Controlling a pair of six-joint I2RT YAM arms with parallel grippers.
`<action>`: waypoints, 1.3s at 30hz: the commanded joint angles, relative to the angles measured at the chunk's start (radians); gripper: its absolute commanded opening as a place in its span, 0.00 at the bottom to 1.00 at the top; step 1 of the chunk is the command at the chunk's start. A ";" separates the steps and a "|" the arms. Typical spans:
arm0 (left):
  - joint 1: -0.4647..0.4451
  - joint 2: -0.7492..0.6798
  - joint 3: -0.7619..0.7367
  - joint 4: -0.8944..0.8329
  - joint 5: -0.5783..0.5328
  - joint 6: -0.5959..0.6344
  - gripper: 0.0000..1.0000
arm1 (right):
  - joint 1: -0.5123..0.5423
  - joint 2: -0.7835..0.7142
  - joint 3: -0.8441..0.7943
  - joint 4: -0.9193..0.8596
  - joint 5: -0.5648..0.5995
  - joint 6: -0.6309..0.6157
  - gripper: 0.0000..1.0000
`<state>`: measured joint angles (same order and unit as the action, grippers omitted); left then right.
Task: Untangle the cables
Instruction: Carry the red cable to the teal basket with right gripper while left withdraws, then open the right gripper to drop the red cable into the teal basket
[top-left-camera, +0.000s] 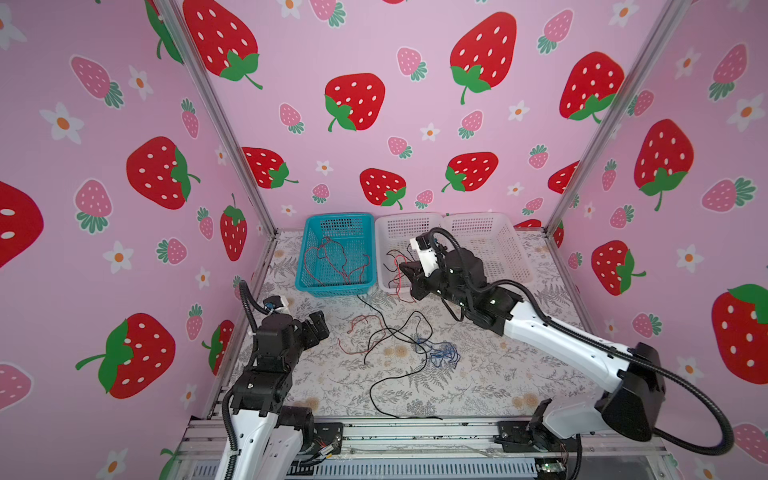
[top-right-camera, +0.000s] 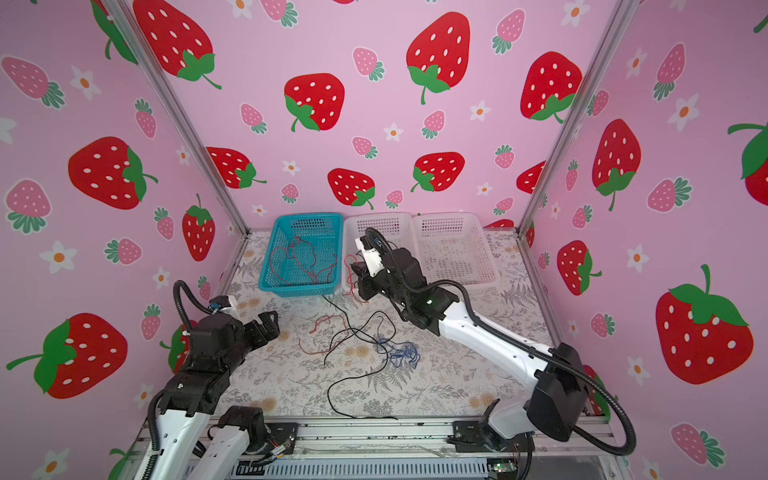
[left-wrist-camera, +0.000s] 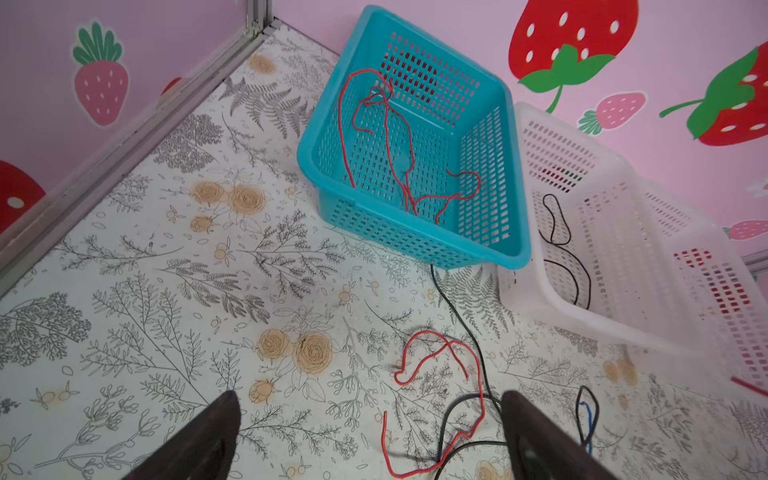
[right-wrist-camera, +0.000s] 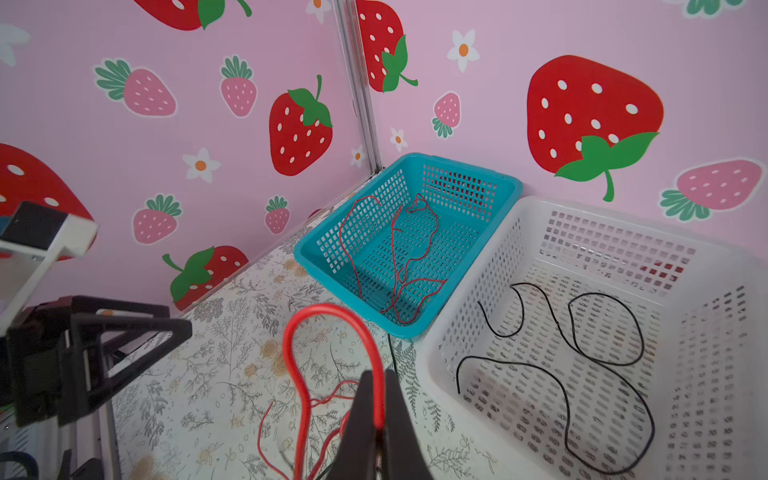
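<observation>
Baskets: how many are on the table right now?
3, side by side at the back: blue basket at left, middle white basket beside it, right white basket last. None seems hidden.

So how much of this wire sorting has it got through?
Roughly partway. Done: red cables lie in the blue basket, and a black cable lies in the white basket beside it. In hand: the right fingers are pinched on a red cable; the left fingers are open and empty. Left: a tangle of red, black and blue cables on the table.
</observation>
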<state>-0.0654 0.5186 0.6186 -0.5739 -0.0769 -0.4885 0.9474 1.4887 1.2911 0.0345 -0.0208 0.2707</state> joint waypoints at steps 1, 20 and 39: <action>0.002 -0.025 0.005 0.040 -0.003 -0.040 0.99 | 0.006 0.108 0.119 -0.071 -0.007 -0.024 0.00; -0.056 -0.065 0.004 -0.014 -0.083 0.014 0.99 | 0.004 0.806 0.952 -0.248 -0.025 -0.118 0.00; -0.143 -0.156 -0.020 -0.011 -0.169 0.008 0.99 | 0.003 0.996 1.073 -0.174 -0.005 -0.189 0.18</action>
<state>-0.2012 0.3828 0.6117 -0.5877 -0.2012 -0.4759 0.9489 2.4767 2.3226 -0.1509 -0.0341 0.1162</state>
